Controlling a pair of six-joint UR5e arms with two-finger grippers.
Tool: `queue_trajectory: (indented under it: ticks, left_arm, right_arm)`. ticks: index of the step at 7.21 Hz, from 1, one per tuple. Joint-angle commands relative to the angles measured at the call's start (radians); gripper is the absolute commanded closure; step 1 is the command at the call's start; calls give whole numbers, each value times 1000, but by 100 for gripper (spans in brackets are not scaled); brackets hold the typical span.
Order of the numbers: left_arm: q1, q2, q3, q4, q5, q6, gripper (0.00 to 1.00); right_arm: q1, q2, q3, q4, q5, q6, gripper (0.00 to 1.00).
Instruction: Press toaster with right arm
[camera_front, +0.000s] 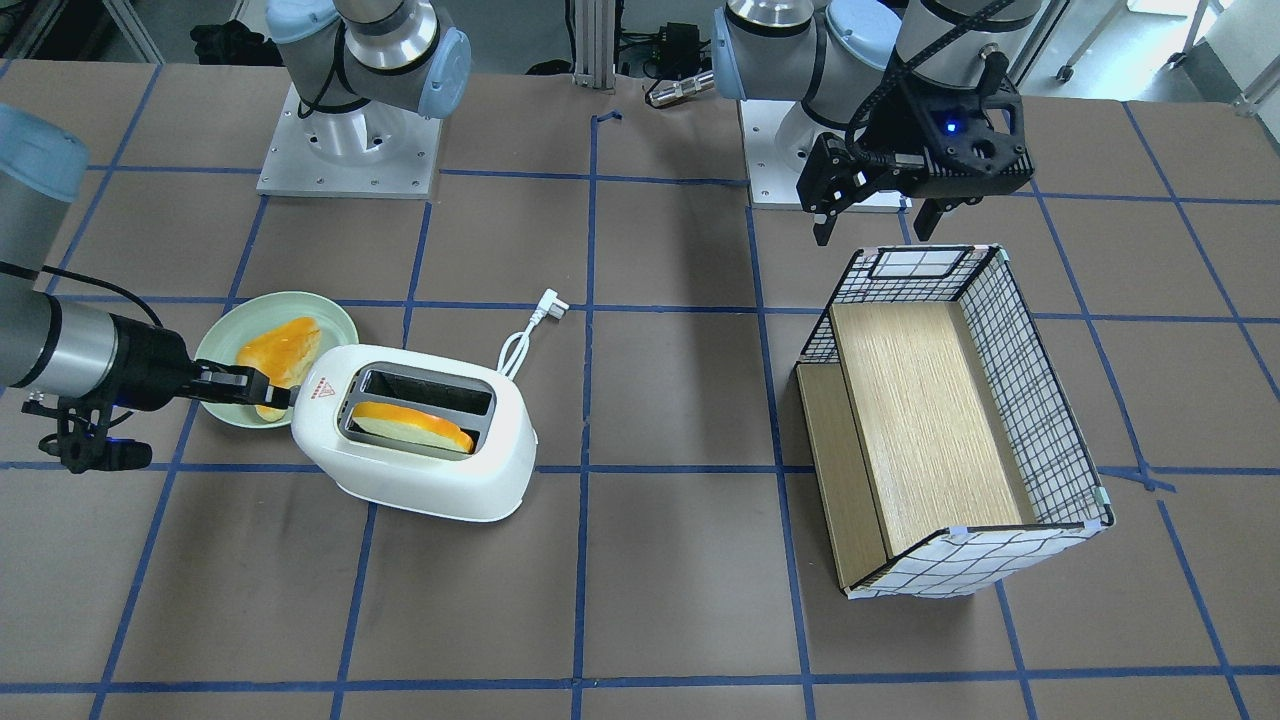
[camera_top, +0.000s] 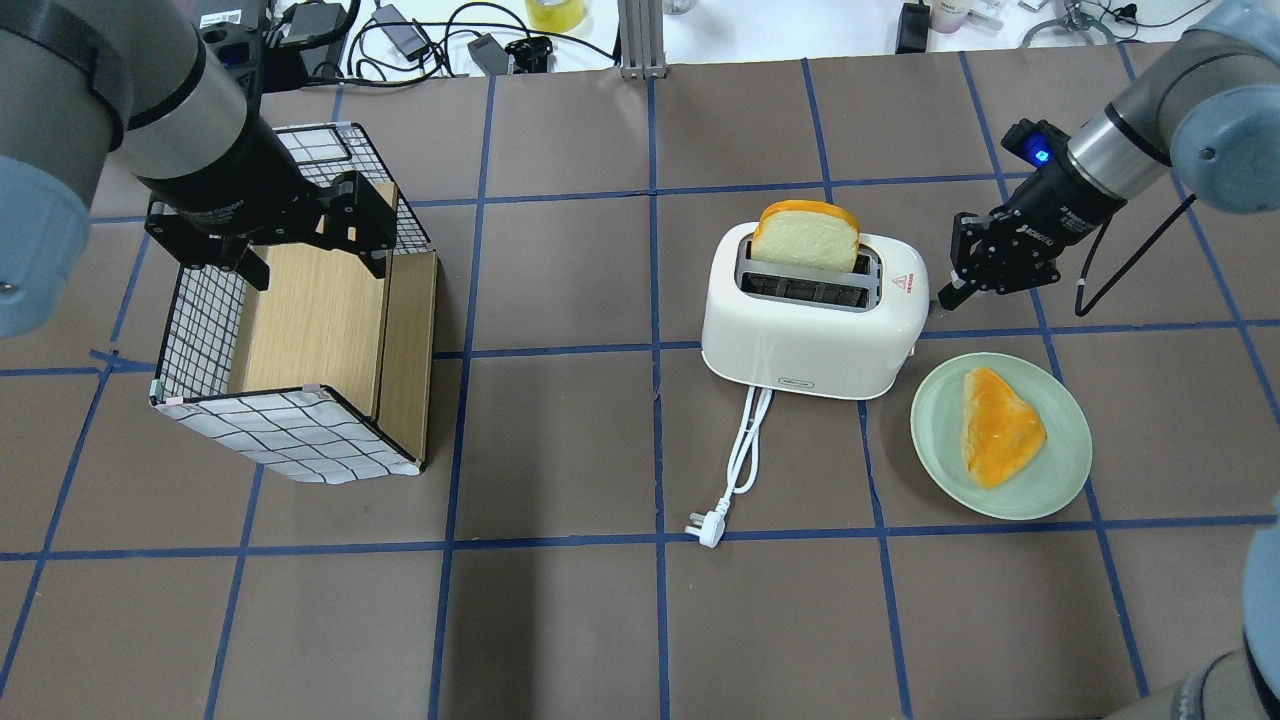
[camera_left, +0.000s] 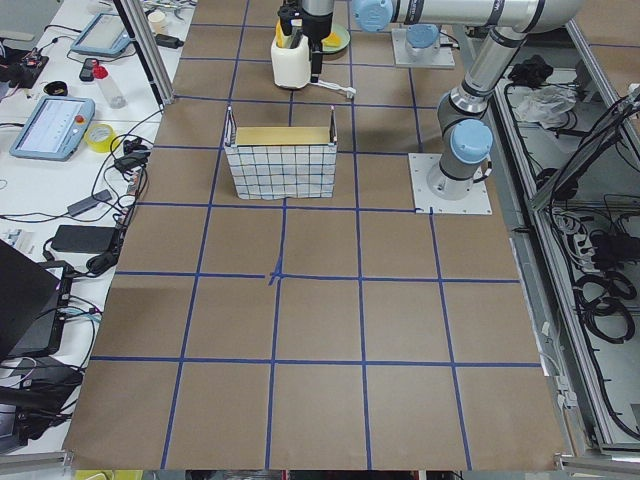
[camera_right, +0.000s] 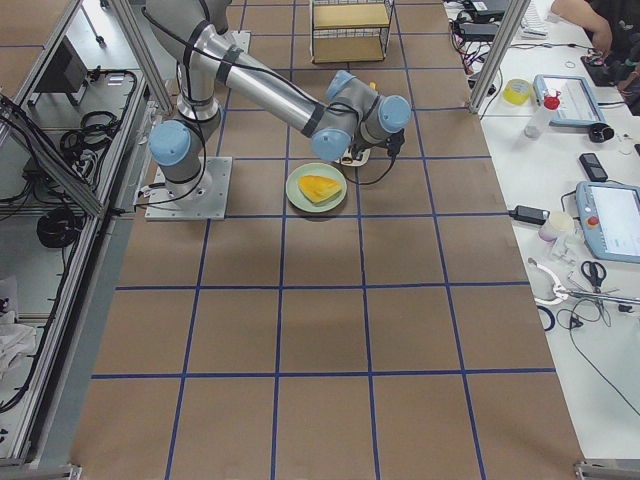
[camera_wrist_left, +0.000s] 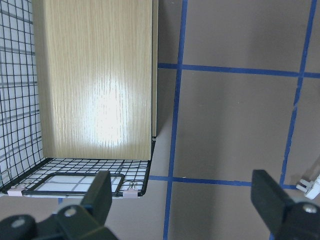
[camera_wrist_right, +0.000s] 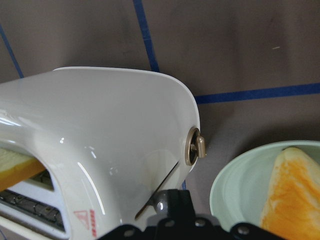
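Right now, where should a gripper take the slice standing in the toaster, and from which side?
Probably by its exposed upper part, from straight above, pinching across the flat faces: only that part of the slice stands clear of the toaster slot.

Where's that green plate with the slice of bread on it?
In the overhead view the green plate sits in the right half, just right of the white toaster and slightly nearer the robot.

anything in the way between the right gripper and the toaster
Nothing visible does. The right gripper sits right at the end of the toaster; the plate with bread lies beside them, not between.
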Motion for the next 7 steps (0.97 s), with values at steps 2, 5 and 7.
queue_trajectory:
  ticks: [2,5,7]
  left_arm:
    - [0,0,-1,0,0,0,0]
    - [0,0,0,0,0,0,0]
    - [0,0,0,0,0,0,0]
  right_arm:
    - [2,-149,-80,63,-92,95,83]
    - [5,-190,-272,139,-268,98,4]
    - [31,-203,-299,136,-277,142,0]
